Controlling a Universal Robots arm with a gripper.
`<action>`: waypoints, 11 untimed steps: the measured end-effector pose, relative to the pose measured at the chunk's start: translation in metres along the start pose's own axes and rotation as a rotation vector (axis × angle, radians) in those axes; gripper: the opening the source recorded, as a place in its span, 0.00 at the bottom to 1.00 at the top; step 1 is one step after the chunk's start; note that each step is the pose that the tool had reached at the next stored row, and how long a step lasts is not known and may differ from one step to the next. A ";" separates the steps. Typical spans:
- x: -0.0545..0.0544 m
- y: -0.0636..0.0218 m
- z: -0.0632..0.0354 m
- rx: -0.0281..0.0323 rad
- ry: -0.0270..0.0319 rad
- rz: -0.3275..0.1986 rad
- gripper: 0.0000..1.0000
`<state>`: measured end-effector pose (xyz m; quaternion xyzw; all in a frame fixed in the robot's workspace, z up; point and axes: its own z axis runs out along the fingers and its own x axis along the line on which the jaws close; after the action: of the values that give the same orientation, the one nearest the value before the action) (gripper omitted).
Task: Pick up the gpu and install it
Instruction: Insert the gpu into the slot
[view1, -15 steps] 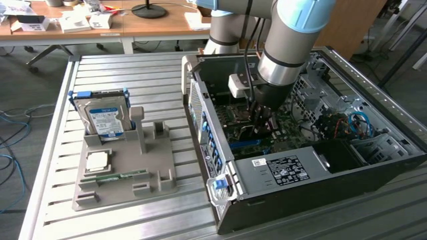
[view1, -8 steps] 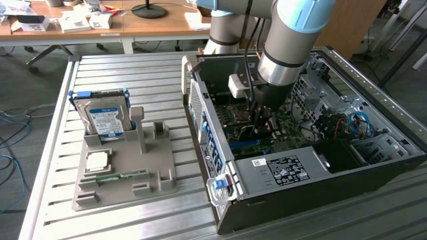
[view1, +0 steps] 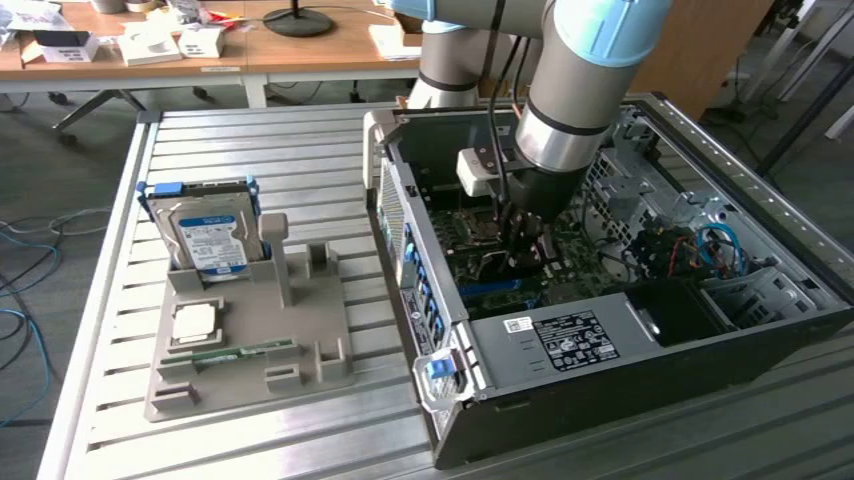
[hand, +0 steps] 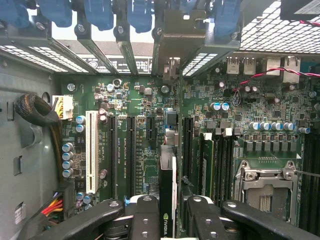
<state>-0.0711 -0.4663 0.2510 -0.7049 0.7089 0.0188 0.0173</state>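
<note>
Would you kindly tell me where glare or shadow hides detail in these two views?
Exterior view: the table slats shine pale, while the case interior around the gripper lies in shadow. Wrist view: light glares through the vent mesh; the motherboard is evenly lit, the gpu dark.

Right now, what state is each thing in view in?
pincer, shut on the gpu.
gpu, held edge-on over the motherboard slots.
computer case, side open, arm inside.
hard drive, upright in its grey stand.
memory stick, lying in the stand.
</note>
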 end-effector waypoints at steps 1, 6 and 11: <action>0.000 0.0000 0.0000 0.0001 -0.0002 0.000 0.26; 0.000 0.0000 -0.0005 0.0000 0.0000 0.000 0.26; 0.000 -0.0005 -0.0006 -0.0001 0.0001 0.000 0.26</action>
<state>-0.0706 -0.4663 0.2516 -0.7049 0.7089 0.0188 0.0172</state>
